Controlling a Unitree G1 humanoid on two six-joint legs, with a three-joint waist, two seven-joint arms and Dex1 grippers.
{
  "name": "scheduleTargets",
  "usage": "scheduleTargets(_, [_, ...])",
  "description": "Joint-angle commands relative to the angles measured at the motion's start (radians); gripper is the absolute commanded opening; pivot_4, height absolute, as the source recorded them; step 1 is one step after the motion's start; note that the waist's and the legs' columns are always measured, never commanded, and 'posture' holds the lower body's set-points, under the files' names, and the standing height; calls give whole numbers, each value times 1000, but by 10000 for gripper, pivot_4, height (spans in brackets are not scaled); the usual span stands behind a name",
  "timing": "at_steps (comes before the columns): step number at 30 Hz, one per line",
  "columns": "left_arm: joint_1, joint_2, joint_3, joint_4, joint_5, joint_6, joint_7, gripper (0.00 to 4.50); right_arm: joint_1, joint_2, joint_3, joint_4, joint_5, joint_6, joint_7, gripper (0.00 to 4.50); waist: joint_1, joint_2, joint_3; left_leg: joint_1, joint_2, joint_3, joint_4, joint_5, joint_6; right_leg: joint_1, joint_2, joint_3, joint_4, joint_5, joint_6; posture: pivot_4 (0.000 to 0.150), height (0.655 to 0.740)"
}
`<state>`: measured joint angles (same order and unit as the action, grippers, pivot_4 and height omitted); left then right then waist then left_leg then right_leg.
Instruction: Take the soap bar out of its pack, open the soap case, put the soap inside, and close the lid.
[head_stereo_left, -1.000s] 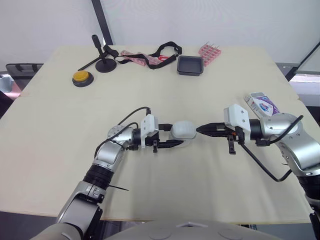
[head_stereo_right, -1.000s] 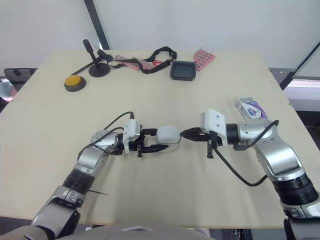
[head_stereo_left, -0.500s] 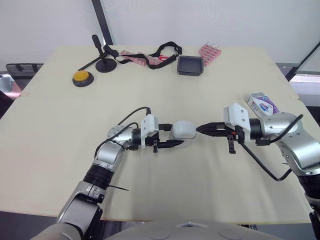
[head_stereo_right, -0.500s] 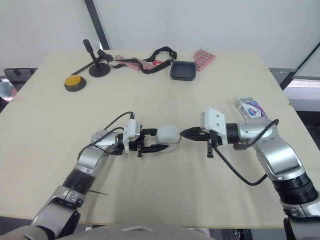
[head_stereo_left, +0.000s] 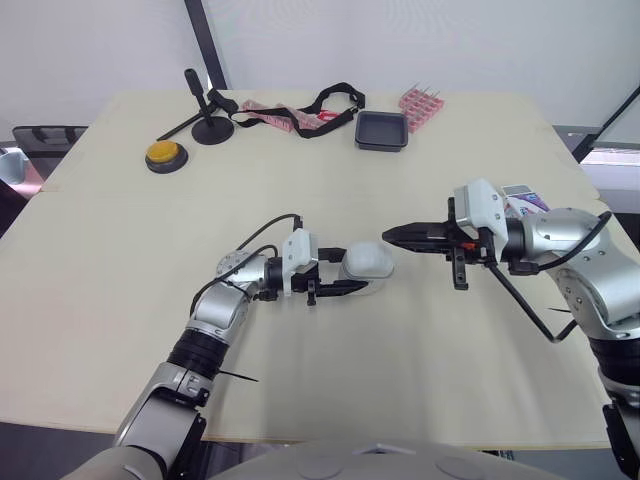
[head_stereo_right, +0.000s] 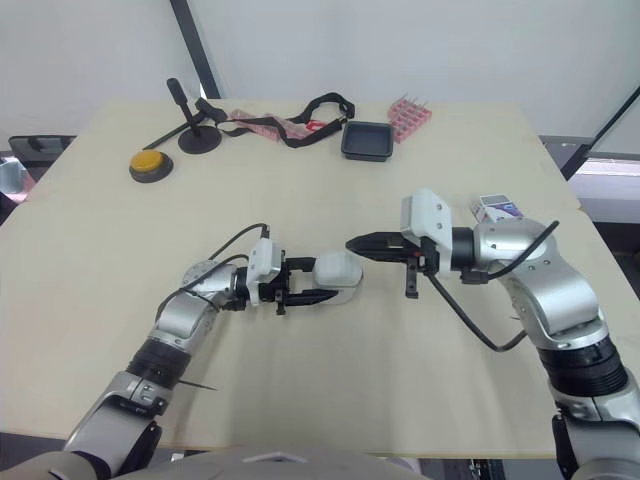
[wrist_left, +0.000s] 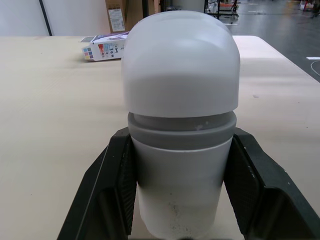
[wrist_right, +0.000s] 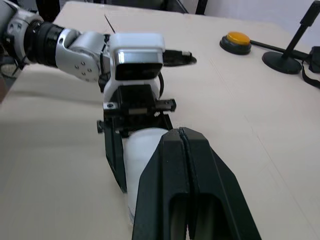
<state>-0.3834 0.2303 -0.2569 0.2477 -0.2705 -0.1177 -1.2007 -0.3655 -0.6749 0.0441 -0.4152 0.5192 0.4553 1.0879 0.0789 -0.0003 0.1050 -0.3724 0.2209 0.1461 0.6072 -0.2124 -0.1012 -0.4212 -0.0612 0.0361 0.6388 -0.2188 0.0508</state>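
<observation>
White soap case (head_stereo_left: 368, 263) sits mid-table, clamped between the left gripper (head_stereo_left: 350, 272) fingers, forearm low, pointing to three o'clock. The right arm reaches in from three o'clock, elbow bent; the right gripper (head_stereo_left: 391, 232) is pinched closed and empty, its tips near the case's one o'clock. The soap pack (head_stereo_right: 495, 207) lies by the three o'clock edge.

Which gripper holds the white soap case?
The left gripper: it clamps the white rounded plastic soap case; the right gripper is shut and empty.
</observation>
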Motion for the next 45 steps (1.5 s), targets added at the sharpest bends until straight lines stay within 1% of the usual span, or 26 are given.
scheduleTargets(1, [1, 6, -3, -21, 0, -1, 3, 19016, 1, 16, 23, -33, 8, -2, -20, 344, 0, 0, 0, 0, 0, 0, 0, 0, 0, 0, 0, 0, 0, 0, 0, 1500, 7400])
scheduleTargets(7, [2, 7, -3, -26, -1, 3, 6, 19016, 16, 25, 63, -10, -24, -20, -29, 344, 0, 0, 0, 0, 0, 0, 0, 0, 0, 0, 0, 0, 0, 0, 0, 1500, 7400])
scheduleTargets(16, [3, 5, -3, -29, -1, 3, 8, 19016, 23, 16, 84, 33, -53, -23, -26, 344, 0, 0, 0, 0, 0, 0, 0, 0, 0, 0, 0, 0, 0, 0, 0, 1500, 7400])
scheduleTargets(32, [7, 6, -2, -36, -2, 4, 17, 19016, 8, 1, 168, 69, -94, 20, -16, 344, -2, 0, 0, 4, 0, 0, 0, 0, 0, 3, 0, 0, 0, 0, 0, 1500, 7400])
scheduleTargets(45, [10, 3, -3, -44, -1, 7, 19, 19016, -2, -13, 182, 100, -102, 43, -25, 344, -2, 0, 0, 6, 0, 0, -1, 0, -1, 6, 0, 1, -1, 0, 0, 1500, 7400])
